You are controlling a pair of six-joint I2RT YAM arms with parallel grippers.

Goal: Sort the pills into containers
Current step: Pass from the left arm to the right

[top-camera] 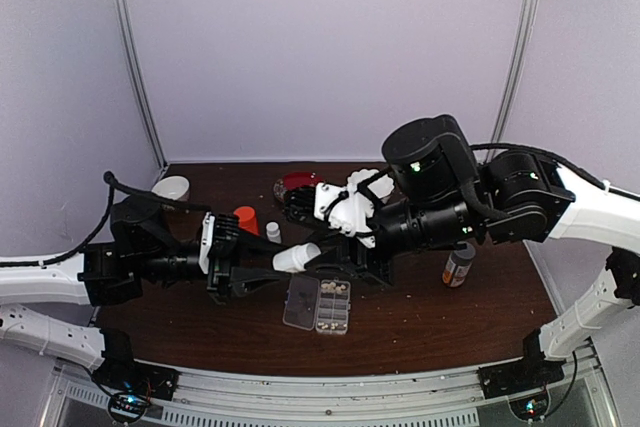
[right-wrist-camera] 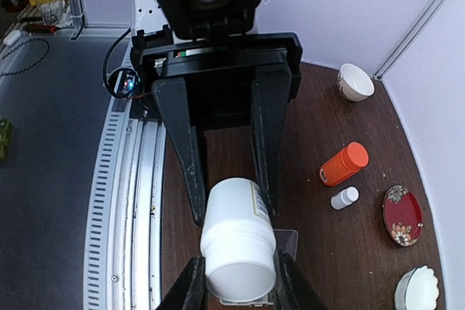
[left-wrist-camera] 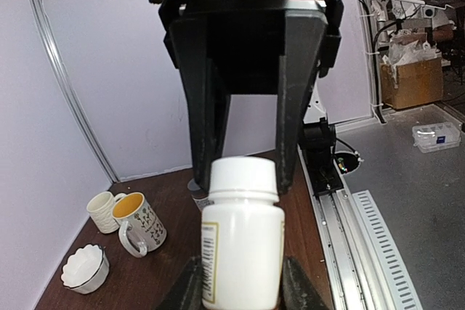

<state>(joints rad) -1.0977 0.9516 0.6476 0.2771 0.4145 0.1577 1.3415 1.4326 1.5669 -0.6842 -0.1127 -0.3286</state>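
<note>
A white pill bottle (top-camera: 296,259) hangs on its side above the table between both arms. My left gripper (left-wrist-camera: 242,290) is shut on the bottle's body (left-wrist-camera: 243,252). My right gripper (right-wrist-camera: 236,281) comes from the opposite side, and its jaws press on both sides of the bottle's white cap (right-wrist-camera: 240,266). Below the bottle lies the clear pill box (top-camera: 333,305) with its lid (top-camera: 300,303) folded open to the left. Small whitish pills (top-camera: 331,290) show in some of its cells. In the right wrist view only a corner of the clear lid (right-wrist-camera: 288,241) shows under the bottle.
An orange bottle (top-camera: 246,219) and a small white bottle (top-camera: 273,232) stand behind the left gripper. A red plate (top-camera: 296,184), a white bowl (top-camera: 171,188) and a fluted bowl (right-wrist-camera: 419,290) are at the back. Another bottle (top-camera: 459,265) stands at the right. Two mugs (left-wrist-camera: 138,223) are nearby.
</note>
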